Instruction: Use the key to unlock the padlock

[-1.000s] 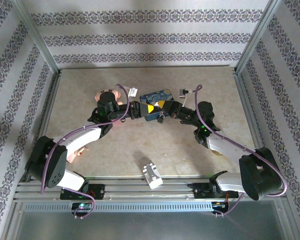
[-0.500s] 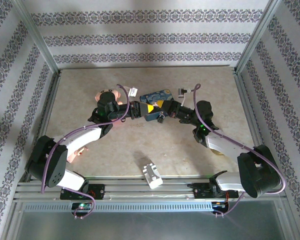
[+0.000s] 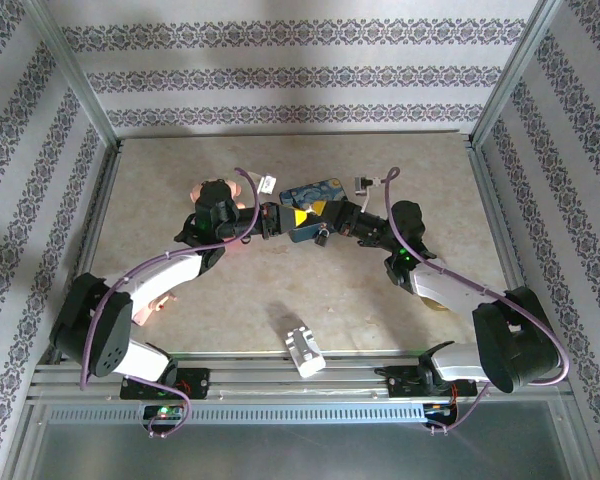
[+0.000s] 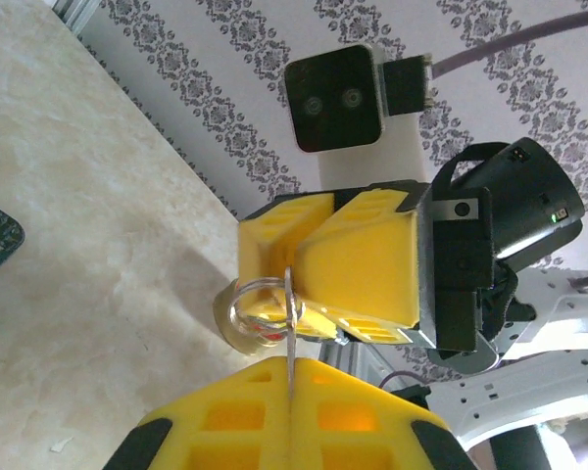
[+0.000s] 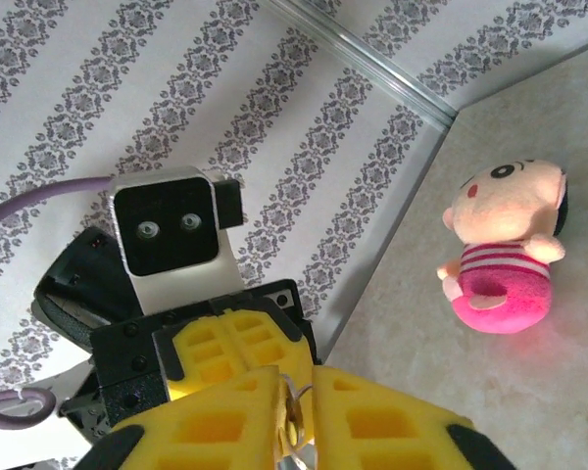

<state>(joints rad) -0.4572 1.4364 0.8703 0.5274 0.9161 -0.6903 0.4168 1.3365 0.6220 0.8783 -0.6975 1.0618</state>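
Here, left claw (image 4: 290,380) clamped on key (image 4: 289,328); right claw (image 4: 296,257) at key's ring, grip unclear.

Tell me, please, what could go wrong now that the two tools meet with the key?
1. The left tool holds the thin key only by its end; turning could make it slip or twist.
2. The key's ring sits at the very tip of the right tool; how firmly cannot be told, so it may drop.
3. The tools are nearly tip to tip; a small push could knock them together.
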